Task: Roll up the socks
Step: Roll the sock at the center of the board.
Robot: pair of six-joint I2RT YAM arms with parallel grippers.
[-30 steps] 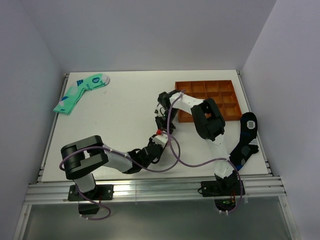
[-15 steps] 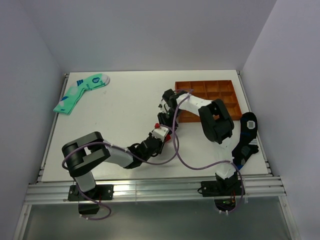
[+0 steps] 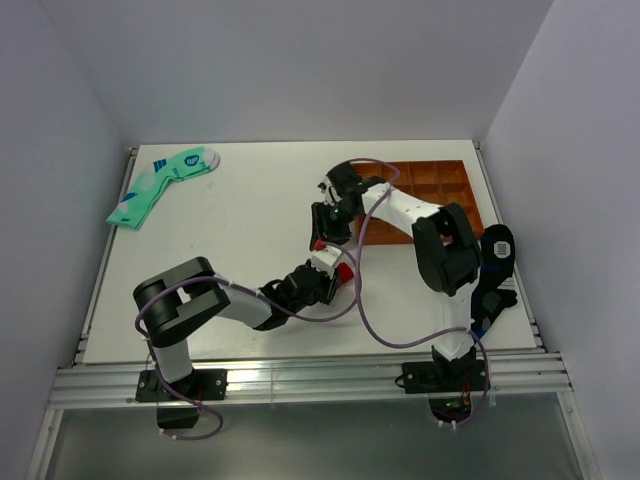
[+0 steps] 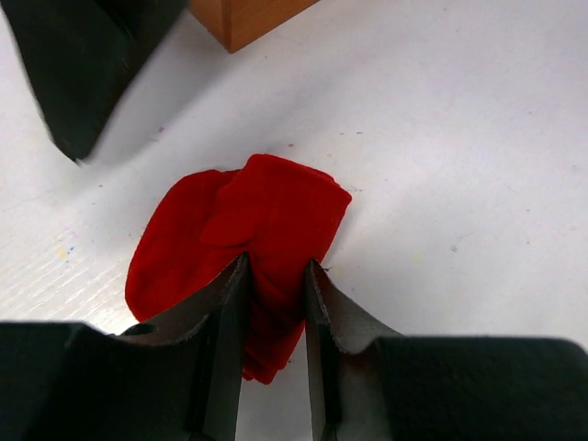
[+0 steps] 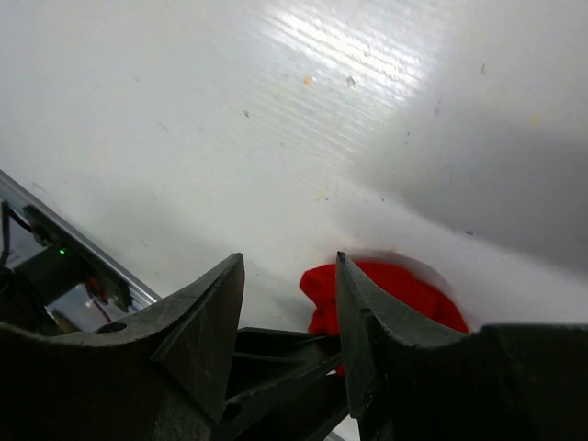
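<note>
Red socks (image 4: pixel 266 207) bunched in a crumpled wad, on white table (image 4: pixel 459 138) near tray (image 4: pixel 243 18) corner, left gripper (image 4: pixel 276 276) pinching them, right gripper (image 5: pixel 288 261) parted, empty, pale walls (image 3: pixel 300 70) around.

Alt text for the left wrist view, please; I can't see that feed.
The left tool pinches the near edge of the bunched red socks on the white table. Beyond, a corner of the brown tray shows at the top, a black part of the other arm at top left.
</note>
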